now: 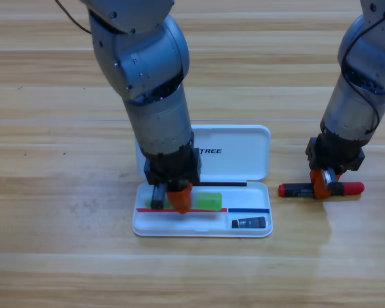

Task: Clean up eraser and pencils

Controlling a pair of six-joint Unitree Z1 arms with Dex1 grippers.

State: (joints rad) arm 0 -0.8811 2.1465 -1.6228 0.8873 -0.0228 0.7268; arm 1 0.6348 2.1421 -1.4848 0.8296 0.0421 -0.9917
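Pale wood-grain surface [64, 256] under us, with the glossy white case [244, 163] lying open in the middle. Our left end effector [173, 196] is down inside the tray over the bright green pencil [208, 201]; whether it grips or has let go, we cannot tell. The tiny black eraser [248, 222] sits in the lower right compartment. Right of the case, our right end effector [321, 183] straddles the red pencil [321, 189] at its black band; it has closed on it and grips it. That round, smooth stick could roll, so we'd keep it pinched centred and lift level, then lay it alongside the green one.
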